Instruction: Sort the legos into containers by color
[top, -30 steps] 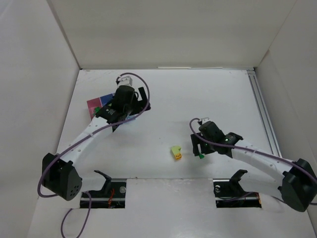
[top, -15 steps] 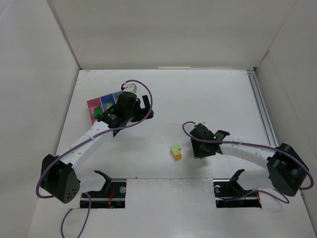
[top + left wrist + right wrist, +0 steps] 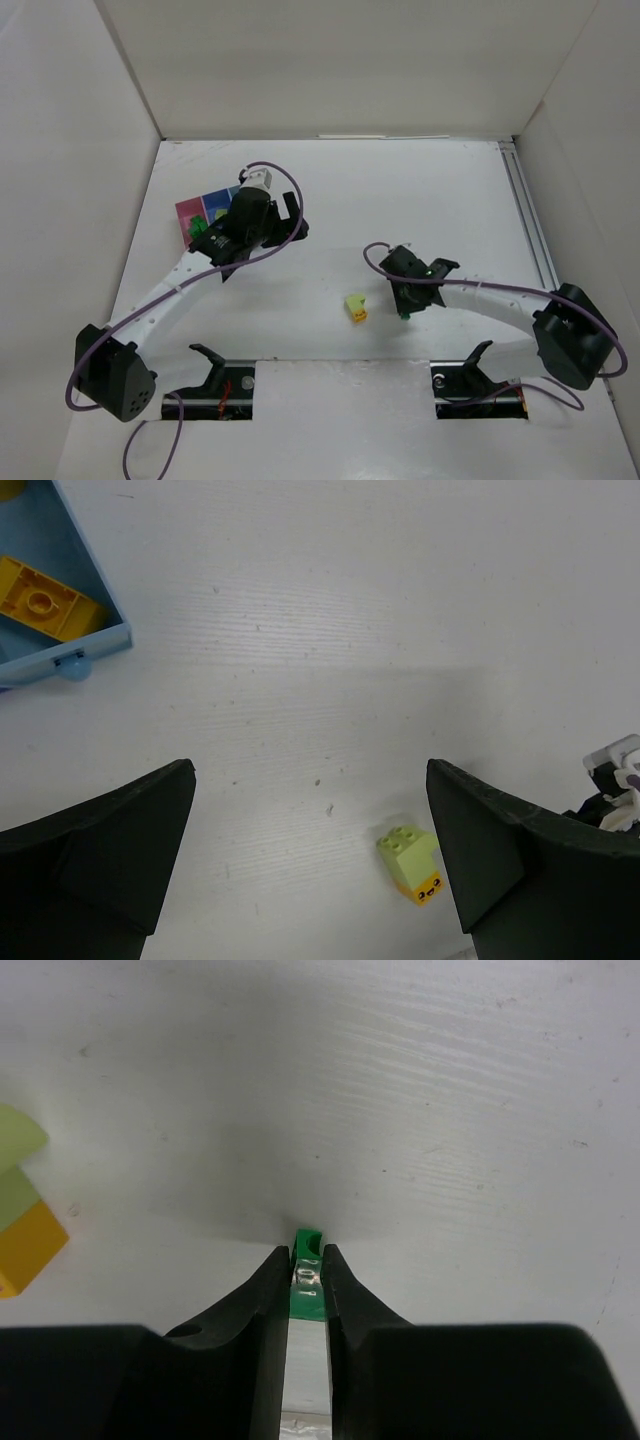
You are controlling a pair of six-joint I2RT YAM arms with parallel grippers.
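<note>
My right gripper (image 3: 308, 1253) is shut on a small dark green lego (image 3: 308, 1288) that rests on the white table; in the top view the gripper (image 3: 405, 306) stands right of centre with the green lego (image 3: 406, 314) at its tip. A light green and orange lego (image 3: 354, 307) lies just left of it, seen too in the left wrist view (image 3: 410, 863). My left gripper (image 3: 310, 780) hangs open and empty above the table, beside the containers (image 3: 205, 212). A blue container (image 3: 95, 640) holds a yellow lego (image 3: 40, 600).
White walls enclose the table on three sides. A metal rail (image 3: 530, 220) runs along the right edge. Green legos (image 3: 198, 228) sit at the near side of the pink container (image 3: 188, 212). The right arm's wrist (image 3: 615, 780) shows at the edge of the left wrist view.
The right gripper has closed its fingers onto the dark green lego, and its arm has swung lower and left. The left gripper stayed open and shifted slightly by the containers.
</note>
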